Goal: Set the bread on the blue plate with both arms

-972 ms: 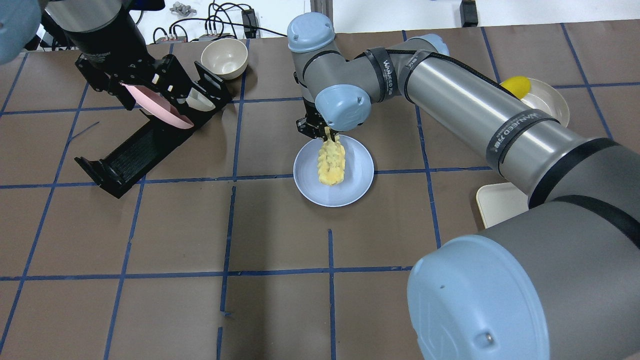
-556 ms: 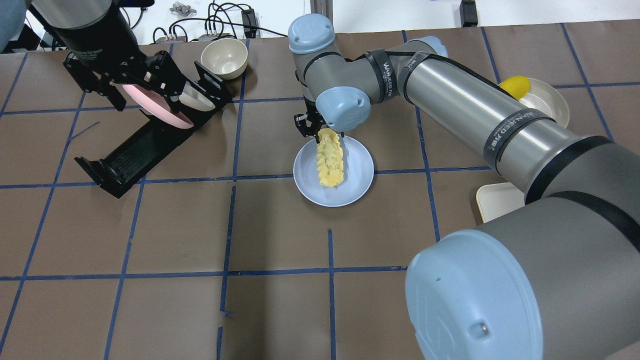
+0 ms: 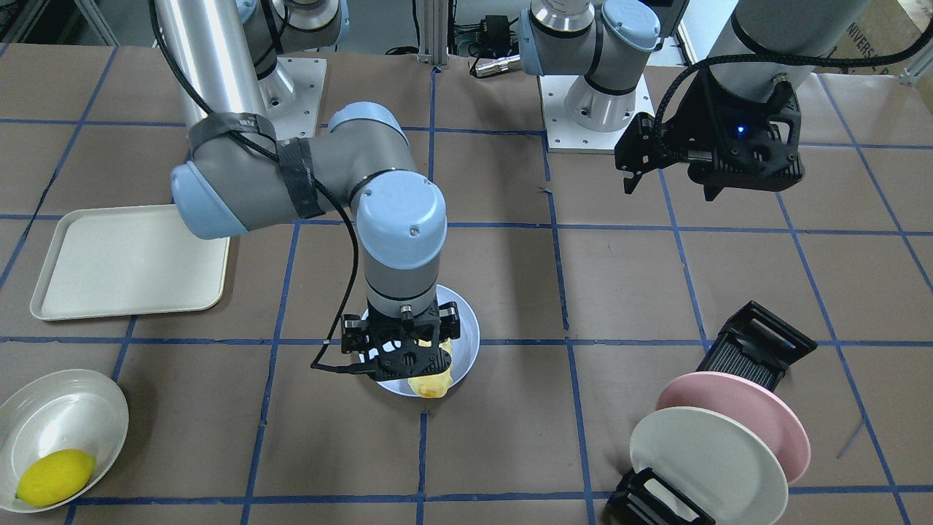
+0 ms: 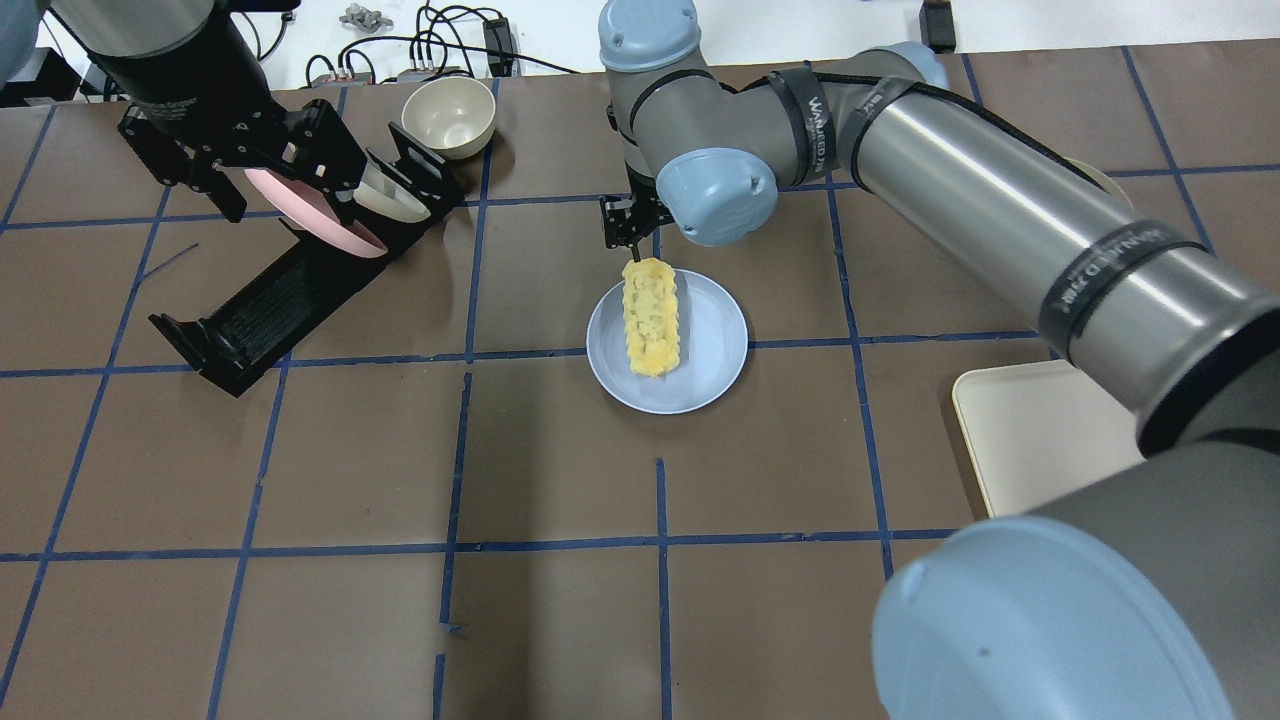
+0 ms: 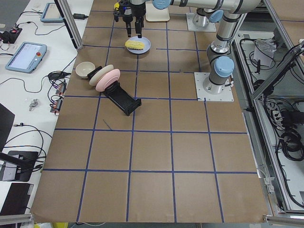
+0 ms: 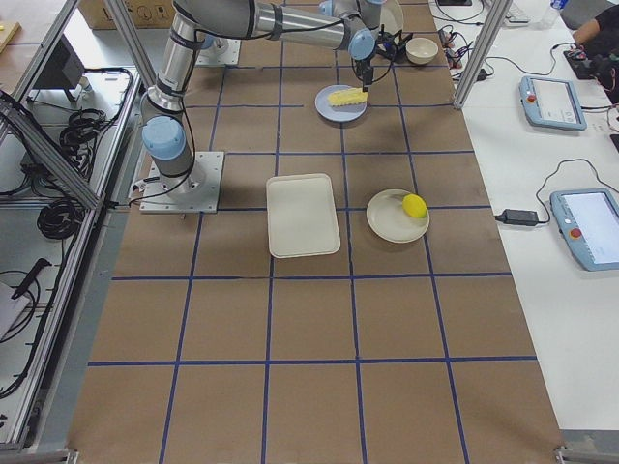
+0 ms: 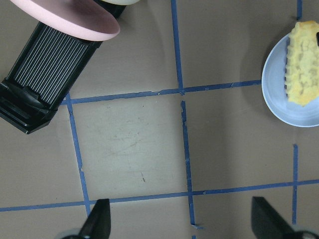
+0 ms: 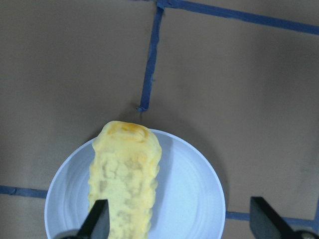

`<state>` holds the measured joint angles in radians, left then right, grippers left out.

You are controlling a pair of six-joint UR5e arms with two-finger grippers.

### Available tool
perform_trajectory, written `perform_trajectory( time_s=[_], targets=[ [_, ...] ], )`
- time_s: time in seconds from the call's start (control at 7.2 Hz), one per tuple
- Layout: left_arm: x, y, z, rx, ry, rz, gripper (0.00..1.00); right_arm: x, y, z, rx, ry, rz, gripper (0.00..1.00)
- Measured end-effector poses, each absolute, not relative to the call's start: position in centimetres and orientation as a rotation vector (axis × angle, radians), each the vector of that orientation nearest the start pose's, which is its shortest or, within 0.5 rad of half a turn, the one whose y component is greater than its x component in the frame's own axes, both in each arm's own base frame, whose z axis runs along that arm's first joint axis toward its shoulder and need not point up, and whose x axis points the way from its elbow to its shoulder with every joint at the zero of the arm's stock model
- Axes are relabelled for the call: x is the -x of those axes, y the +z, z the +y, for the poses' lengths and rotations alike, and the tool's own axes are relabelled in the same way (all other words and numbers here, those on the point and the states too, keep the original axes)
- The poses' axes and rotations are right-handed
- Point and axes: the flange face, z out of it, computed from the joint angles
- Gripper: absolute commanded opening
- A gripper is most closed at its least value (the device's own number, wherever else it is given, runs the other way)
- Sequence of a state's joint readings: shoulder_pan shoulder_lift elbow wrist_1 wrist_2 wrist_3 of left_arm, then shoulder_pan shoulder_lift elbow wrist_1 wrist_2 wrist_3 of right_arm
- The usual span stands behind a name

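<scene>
Clearly, we are looking at the bread (image 4: 651,318) lying on the blue plate (image 4: 715,345), running from 12 o'clock to 6 o'clock just left of the plate's middle, with its 12 o'clock end poking a little over the rim. We are finding the right gripper (image 8: 179,209) hovering above that far end, its fingers spread far wider than the loaf and gripping nothing. In the wrist view one finger is showing in front of the bread's flank and the other is hanging over the plate's edge and the worktop (image 4: 350,450). We are reading that wide spread as a way of keeping both fingers off the crumbly topping, so that lifting away is not dragging the loaf along. We are judging the lengthwise lie sensible too: most of the loaf's weight is resting inside the rim, so the small overhang is not looking likely to tip it off. Off at 10 o'clock from the plate in the overhead view, the left gripper (image 7: 179,209) is hanging above the worktop near the rack (image 4: 250,310) that is propping up the pink plate (image 4: 300,210). Its fingers are likewise wide and empty, and we are taking that as parking it well apart from the right arm's path. We are counting the placing as done.
</scene>
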<state>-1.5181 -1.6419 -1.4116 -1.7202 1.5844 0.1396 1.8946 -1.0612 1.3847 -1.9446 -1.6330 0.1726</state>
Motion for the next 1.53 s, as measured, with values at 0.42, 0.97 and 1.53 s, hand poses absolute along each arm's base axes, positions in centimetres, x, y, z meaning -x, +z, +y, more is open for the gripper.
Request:
perform_trajectory(
  time_s=[0.42, 0.97, 1.53],
  targets=[
    [10.5, 51.2, -52.0, -0.135, 0.106, 3.132, 1.0, -24.5, 41.1, -59.2, 0.238, -0.124, 3.142, 1.0],
    [10.3, 50.7, -53.4, -0.142, 0.115, 3.132, 1.0, -14.3, 46.7, -55.6, 0.169, -0.052, 3.149, 1.0],
    [9.7, 51.0, -53.1, -0.112, 0.117, 3.129, 1.0, -13.9, 46.3, -53.7, 0.155, -0.018, 3.144, 1.0]
  ],
)
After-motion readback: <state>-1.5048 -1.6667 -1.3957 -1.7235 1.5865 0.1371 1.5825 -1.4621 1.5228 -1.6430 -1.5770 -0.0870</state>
